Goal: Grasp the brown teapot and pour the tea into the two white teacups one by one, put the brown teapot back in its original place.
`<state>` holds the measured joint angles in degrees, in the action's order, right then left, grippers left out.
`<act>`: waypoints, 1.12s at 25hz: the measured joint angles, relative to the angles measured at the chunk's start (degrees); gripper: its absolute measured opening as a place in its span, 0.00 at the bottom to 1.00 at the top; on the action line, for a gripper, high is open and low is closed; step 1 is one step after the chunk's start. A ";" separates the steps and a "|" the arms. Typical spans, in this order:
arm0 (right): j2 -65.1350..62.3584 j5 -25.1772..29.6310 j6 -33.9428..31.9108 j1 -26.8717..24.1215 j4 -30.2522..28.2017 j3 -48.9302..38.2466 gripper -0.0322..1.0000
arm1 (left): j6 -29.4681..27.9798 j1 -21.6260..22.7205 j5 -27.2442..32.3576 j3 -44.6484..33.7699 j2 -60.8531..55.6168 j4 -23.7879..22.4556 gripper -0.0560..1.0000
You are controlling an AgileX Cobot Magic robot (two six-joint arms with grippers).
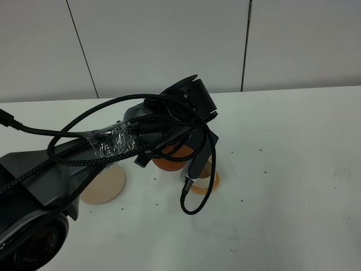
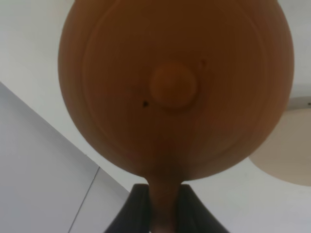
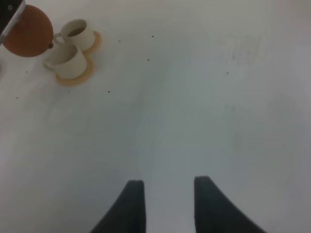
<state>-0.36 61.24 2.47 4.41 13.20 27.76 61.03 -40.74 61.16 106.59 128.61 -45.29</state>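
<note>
Our left claw (image 2: 164, 206) is shut tight on the loop handle of the squat reddish-brown clay teapot (image 2: 121, 73). Its round body and knobbed lid (image 2: 173, 86) fill the space just beyond the fingertips. Past the pot, off to one side, lies the flat round beige plate (image 2: 286, 145), bare. Our right claw (image 3: 167, 204) stands partly open with nothing in it. Far ahead of it sit the nearer small cream-white teacup (image 3: 68, 60) and the farther teacup (image 3: 77, 31), each on a round orange coaster (image 3: 73, 80), with the pot just beside them. We judge the pouring step is in hand, though we cannot tell which cup the spout serves. The next move calls for a steady wrist tilt over one cup.
</note>
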 joint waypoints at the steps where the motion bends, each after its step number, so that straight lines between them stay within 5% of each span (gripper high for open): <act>1: 0.00 0.00 0.00 0.00 0.00 0.00 0.26 | 0.19 0.00 -0.27 0.00 0.00 0.00 0.22; 28: 0.00 0.00 0.00 0.00 0.00 0.00 0.26 | 3.04 0.00 -0.98 0.00 0.00 -2.14 0.22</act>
<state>-0.36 61.24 2.47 4.41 13.20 27.76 64.07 -40.74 60.18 106.59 128.61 -47.43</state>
